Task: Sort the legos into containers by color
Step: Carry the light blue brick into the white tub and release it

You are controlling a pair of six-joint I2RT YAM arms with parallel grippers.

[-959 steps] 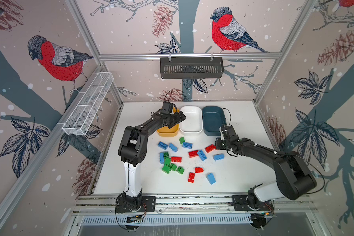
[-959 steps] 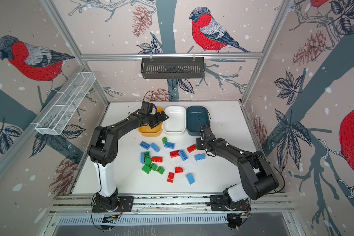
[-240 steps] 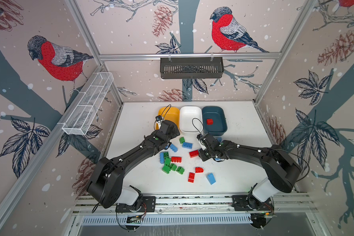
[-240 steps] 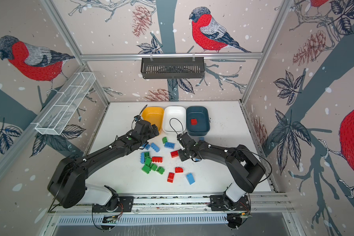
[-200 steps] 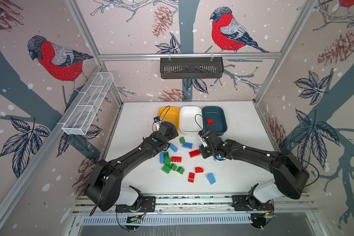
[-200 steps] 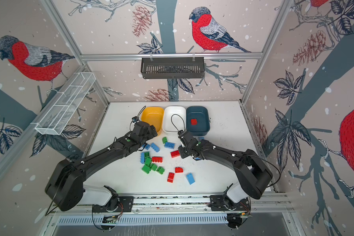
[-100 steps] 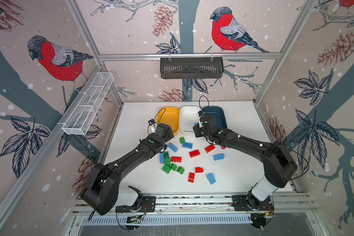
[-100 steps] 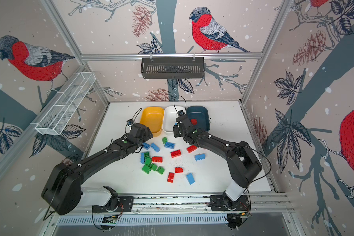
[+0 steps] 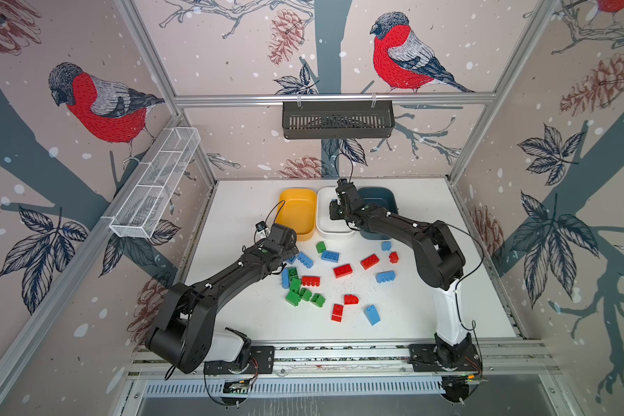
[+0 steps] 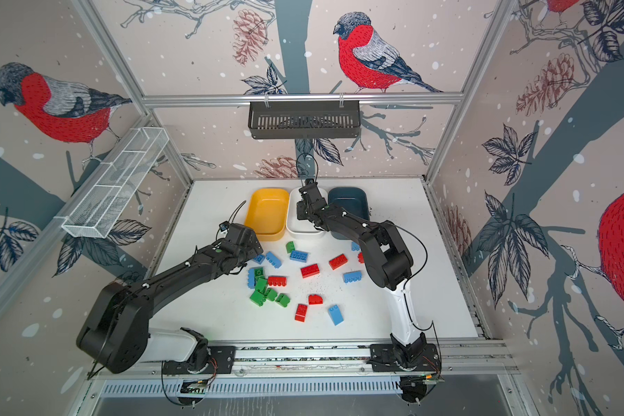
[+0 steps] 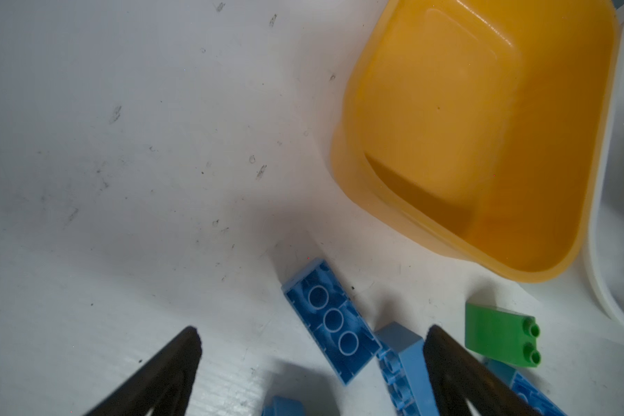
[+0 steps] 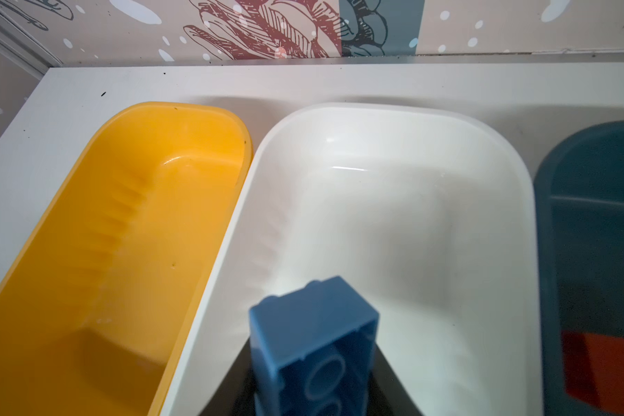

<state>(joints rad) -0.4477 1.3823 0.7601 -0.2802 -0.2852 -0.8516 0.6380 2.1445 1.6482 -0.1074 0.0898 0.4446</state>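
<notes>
Red, blue and green legos (image 9: 342, 270) lie scattered mid-table in both top views. At the back stand the containers: yellow (image 9: 298, 212), white (image 9: 325, 201) and dark teal (image 9: 382, 198) tubs. My right gripper (image 12: 312, 345) hangs over the white tub (image 12: 393, 201), shut on a blue lego (image 12: 314, 324) held underside up. A red lego (image 12: 606, 371) lies in the teal tub. My left gripper (image 11: 312, 331) stands open just above the table, before the yellow tub (image 11: 465, 126). An upturned blue lego (image 11: 334, 320) lies between its fingers, with another blue one (image 11: 404, 360) against one finger.
A green lego (image 11: 498, 335) lies just outside the left gripper's fingers. A black slotted basket (image 9: 337, 119) hangs on the back wall and a white wire-mesh basket (image 9: 155, 183) on the left wall. The left arm (image 9: 231, 277) stretches across the table's left side.
My right gripper carried the blue lego from mid-table back to above the white tub. The left gripper drifted slightly left in front of the yellow tub, still open.
</notes>
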